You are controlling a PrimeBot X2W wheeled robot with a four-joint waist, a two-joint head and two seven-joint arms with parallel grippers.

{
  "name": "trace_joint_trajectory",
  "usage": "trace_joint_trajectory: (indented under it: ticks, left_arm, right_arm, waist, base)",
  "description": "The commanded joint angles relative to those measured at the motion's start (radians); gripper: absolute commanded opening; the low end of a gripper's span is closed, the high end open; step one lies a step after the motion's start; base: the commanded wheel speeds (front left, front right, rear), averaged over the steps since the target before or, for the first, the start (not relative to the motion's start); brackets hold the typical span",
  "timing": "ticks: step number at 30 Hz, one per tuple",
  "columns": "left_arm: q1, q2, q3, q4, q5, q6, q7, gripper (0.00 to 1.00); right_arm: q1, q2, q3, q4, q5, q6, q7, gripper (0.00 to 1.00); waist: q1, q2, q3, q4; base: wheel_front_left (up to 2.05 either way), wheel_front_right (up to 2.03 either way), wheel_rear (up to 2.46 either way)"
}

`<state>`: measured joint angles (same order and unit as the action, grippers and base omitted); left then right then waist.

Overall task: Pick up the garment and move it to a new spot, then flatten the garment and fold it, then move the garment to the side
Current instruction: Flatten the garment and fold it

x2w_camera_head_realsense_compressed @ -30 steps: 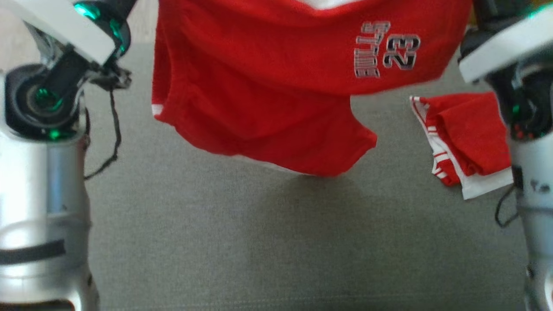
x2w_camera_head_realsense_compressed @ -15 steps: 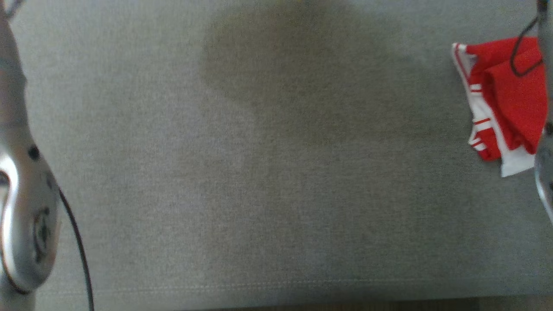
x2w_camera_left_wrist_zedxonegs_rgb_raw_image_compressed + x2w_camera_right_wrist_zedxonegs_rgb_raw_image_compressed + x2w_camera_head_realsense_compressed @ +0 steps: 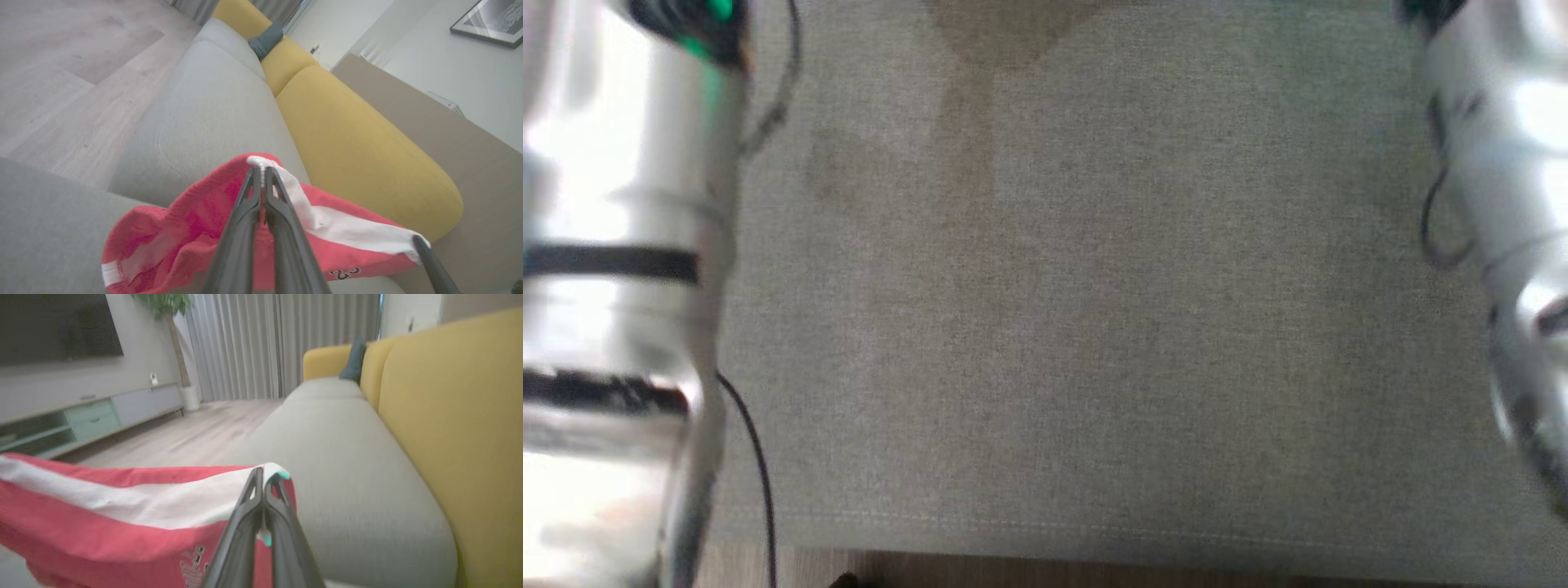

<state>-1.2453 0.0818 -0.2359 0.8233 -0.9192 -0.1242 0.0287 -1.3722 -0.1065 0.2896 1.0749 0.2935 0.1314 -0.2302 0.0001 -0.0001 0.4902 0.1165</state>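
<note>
Left gripper (image 3: pixel 261 173) was pinched tight on the white waistband corner of the red garment (image 3: pixel 196 216). The cloth sagged below its fingers, over the grey sofa seat (image 3: pixel 212 106). Right gripper (image 3: pixel 263 475) was clamped on the opposite waistband corner, cloth stretching leftward in its wrist view, yellow backrest (image 3: pixel 449 416) on its right.

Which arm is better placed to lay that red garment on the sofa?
Neither alone: the left fingers and right fingers each pinch one white-banded end of the garment, so both probably lower together.
</note>
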Motion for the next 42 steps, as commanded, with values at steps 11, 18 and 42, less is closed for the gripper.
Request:
trace_joint_trajectory:
  ticks: [11,18,42]
  left_arm:
    - [0.343,0.158,-0.249,-0.133,-0.121,-0.006,0.016,0.0]
    - [0.489,0.212,-0.338,-0.178,-0.157,-0.006,0.009,0.0]
    - [0.874,0.38,-0.494,-0.467,-0.232,0.023,0.063,0.0]
  right_arm:
    - [0.305,-0.056,0.276,0.006,0.209,-0.001,0.111,0.0]
    - [0.432,-0.139,0.425,-0.089,0.353,-0.001,0.271,0.0]
    - [0.685,-0.472,0.722,-0.469,0.756,-0.001,0.649,0.0]
  waist:
    - [-0.0001,0.0001,-0.148,0.019]
    - [-0.0001,0.0001,-0.228,0.021]
    - [-0.0001,0.0001,-0.458,-0.014]
  base:
    - [0.0,0.0,0.0]
    - [0.0,0.0,0.0]
    - [0.0,0.0,0.0]
